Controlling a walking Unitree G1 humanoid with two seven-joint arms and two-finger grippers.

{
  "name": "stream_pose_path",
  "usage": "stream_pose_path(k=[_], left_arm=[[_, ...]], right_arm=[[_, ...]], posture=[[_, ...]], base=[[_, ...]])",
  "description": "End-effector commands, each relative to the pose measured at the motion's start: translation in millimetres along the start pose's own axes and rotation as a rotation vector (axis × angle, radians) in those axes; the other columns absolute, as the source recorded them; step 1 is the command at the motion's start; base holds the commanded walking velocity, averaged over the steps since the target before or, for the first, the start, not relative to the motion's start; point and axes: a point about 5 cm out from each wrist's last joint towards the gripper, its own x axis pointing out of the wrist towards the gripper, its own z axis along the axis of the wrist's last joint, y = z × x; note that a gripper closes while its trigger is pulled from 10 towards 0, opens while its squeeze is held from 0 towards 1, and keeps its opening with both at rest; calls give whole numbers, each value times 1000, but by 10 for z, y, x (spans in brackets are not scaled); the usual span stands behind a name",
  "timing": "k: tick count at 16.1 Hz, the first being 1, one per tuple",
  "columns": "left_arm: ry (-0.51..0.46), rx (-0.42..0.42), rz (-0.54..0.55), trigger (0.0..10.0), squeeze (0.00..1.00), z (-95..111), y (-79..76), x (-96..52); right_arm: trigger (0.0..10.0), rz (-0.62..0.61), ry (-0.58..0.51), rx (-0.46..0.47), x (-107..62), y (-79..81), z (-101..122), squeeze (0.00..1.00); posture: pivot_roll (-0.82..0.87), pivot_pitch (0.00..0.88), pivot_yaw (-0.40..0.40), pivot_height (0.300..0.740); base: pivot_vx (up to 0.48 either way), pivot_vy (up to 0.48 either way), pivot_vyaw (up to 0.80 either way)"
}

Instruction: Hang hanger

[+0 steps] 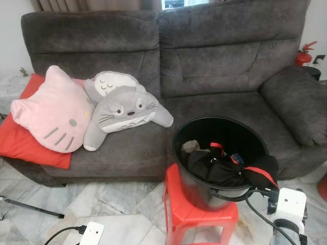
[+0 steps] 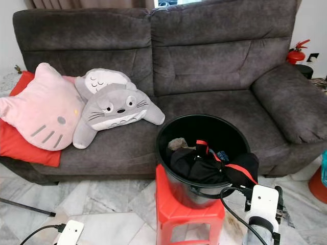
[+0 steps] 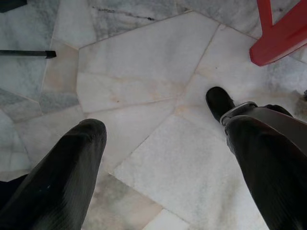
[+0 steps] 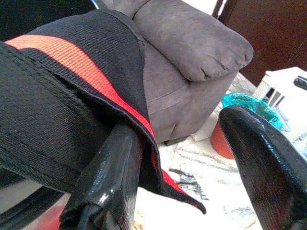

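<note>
A black garment with red stripes (image 1: 219, 168) lies in a black bucket (image 1: 225, 122), and one part hangs over the rim toward me. The bucket stands on a red plastic stool (image 1: 176, 199) in front of a grey sofa (image 1: 230, 66). My right gripper (image 4: 192, 158) is open at the bucket's near right rim. The garment's (image 4: 62, 96) striped edge is draped over one of its fingers (image 4: 115, 163); the other finger stands apart in free air. My left gripper (image 3: 163, 129) hangs open low over the marble floor, left of the stool (image 3: 283, 33). I see no hanger.
On the sofa's left half lie a grey plush toy (image 1: 125, 109), a pink cat cushion (image 1: 51, 109) and a red cushion (image 1: 20, 140). A red fire extinguisher (image 1: 304, 55) stands behind the right armrest. A thin black rod (image 1: 30, 206) lies on the floor at left.
</note>
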Motion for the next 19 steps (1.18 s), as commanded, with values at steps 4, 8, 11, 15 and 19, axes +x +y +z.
stream_pose_path(k=[4, 8, 11, 15, 19], left_arm=[[15, 28, 12, 10000, 0, -32, 54, -10], [12, 28, 9, 10000, 0, -28, 42, -9], [13, 28, 12, 10000, 0, -33, 41, -10], [14, 27, 15, 10000, 0, -32, 51, -10], [11, 29, 19, 10000, 0, -26, 67, -11]], right_arm=[[10000, 90, 38, -22, 73, 95, -13, 0], [10000, 116, 55, -42, 89, 125, -21, 0], [10000, 151, 19, -102, 71, 107, -10, 0], [10000, 99, -9, -124, 71, 26, 26, 0], [10000, 55, -5, -135, 102, -38, 26, 0]], posture=[[-200, 0, 98, 740], [-199, 0, 98, 740], [-196, 0, 96, 740], [-200, 0, 98, 740], [-196, 0, 100, 740]], base=[[0, 0, 0], [0, 0, 0], [0, 0, 0], [0, 0, 0], [0, 0, 0]])
